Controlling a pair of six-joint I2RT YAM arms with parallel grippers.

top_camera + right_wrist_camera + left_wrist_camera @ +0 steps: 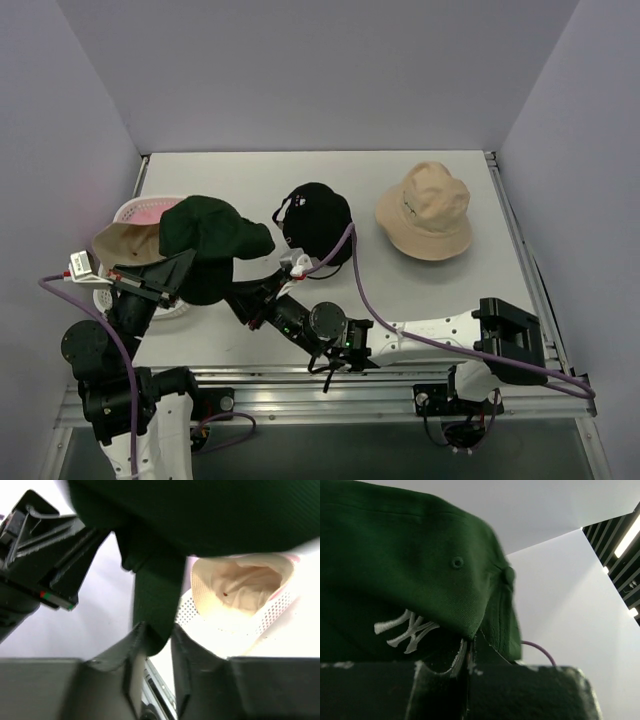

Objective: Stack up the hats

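Green cap (210, 235) hung over basket (125, 210); left wrist view showed left fingers (440, 685) clamped on its edge; right wrist view, right fingers (125, 675) nipping its brim.

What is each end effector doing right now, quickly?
Left end effector: closed, pinching the dark green fabric baseball cap.
Right end effector: closed on the brim of the same cap.

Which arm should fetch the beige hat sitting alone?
Probably right: the beige bucket hat lies on its side of the table, far from the left gripper, which grips the green cap.
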